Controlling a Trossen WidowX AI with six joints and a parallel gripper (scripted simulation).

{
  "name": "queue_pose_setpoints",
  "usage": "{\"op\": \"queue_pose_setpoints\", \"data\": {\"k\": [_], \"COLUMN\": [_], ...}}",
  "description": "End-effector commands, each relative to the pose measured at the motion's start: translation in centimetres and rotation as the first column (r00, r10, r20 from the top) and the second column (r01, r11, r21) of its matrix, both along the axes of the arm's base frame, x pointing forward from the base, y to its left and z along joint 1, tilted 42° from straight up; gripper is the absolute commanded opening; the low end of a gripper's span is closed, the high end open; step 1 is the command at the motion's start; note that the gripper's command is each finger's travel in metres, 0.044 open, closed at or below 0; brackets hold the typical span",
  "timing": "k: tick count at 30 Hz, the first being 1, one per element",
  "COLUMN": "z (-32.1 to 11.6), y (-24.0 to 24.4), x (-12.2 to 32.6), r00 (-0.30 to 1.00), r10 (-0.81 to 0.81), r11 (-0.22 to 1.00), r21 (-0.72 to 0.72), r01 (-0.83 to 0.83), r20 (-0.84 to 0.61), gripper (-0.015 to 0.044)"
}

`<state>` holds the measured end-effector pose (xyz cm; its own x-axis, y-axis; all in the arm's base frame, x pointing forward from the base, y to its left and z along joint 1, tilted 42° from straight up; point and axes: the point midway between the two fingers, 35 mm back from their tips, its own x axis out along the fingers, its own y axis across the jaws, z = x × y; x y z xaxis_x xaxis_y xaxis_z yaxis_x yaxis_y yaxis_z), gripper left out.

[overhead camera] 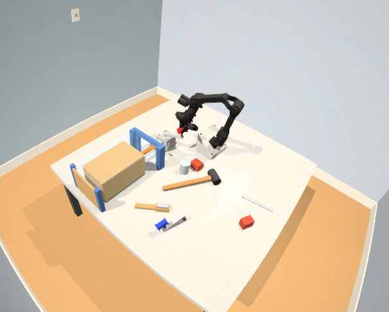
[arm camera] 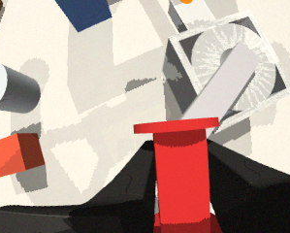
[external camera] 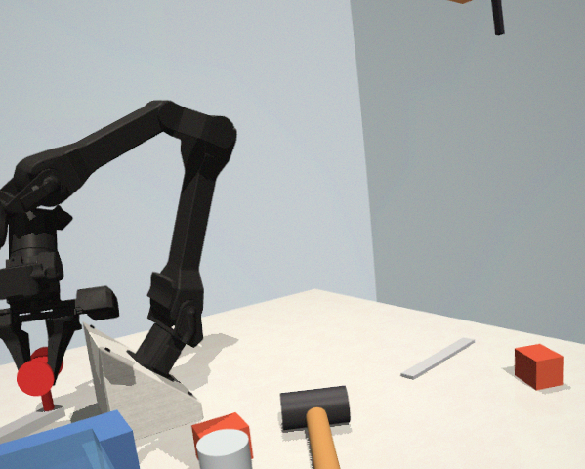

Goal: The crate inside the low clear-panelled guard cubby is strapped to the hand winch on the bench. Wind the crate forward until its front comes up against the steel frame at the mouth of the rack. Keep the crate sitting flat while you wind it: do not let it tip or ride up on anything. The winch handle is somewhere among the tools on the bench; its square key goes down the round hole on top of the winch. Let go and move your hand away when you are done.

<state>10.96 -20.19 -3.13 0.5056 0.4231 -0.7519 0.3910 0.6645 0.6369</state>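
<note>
The crate [overhead camera: 113, 161] sits flat in the guard cubby, with a gap between its front and the blue steel frame [overhead camera: 160, 157] [external camera: 123, 439] [arm camera: 86, 15]. An orange strap [overhead camera: 148, 149] runs from the crate toward the winch [overhead camera: 169, 143] [arm camera: 208, 53]. The winch handle's grey arm [overhead camera: 172, 134] [external camera: 21, 429] [arm camera: 222, 92] lies across the top of the winch; its key is hidden. My gripper [overhead camera: 181, 131] [external camera: 40, 370] [arm camera: 174, 146] is shut on the handle's upright red grip, at the arm's outer end.
A grey cylinder [overhead camera: 184, 167] [external camera: 224, 447] [arm camera: 20, 89] and a red block [overhead camera: 197, 164] [arm camera: 6, 155] stand near the winch. A mallet [overhead camera: 188, 182] [external camera: 314, 407], a brush-like tool [overhead camera: 152, 207], a blue-gripped crank [overhead camera: 162, 224], a flat bar [overhead camera: 257, 203] [external camera: 438, 357] and another red block [overhead camera: 246, 222] [external camera: 538, 366] lie farther off.
</note>
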Motion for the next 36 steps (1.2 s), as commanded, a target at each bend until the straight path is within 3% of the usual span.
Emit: {"op": "queue_pose_setpoints", "data": {"k": [1, 36], "z": [-0.7, -2.6], "y": [-0.1, -1.9], "x": [-0.8, -3.7], "r00": [1.0, 1.0], "r10": [0.01, 0.01], "r11": [1.0, 1.0], "r21": [0.001, -0.001], "r01": [-0.01, -0.01], "r20": [-0.018, -0.02], "gripper": [0.0, 0.0]}}
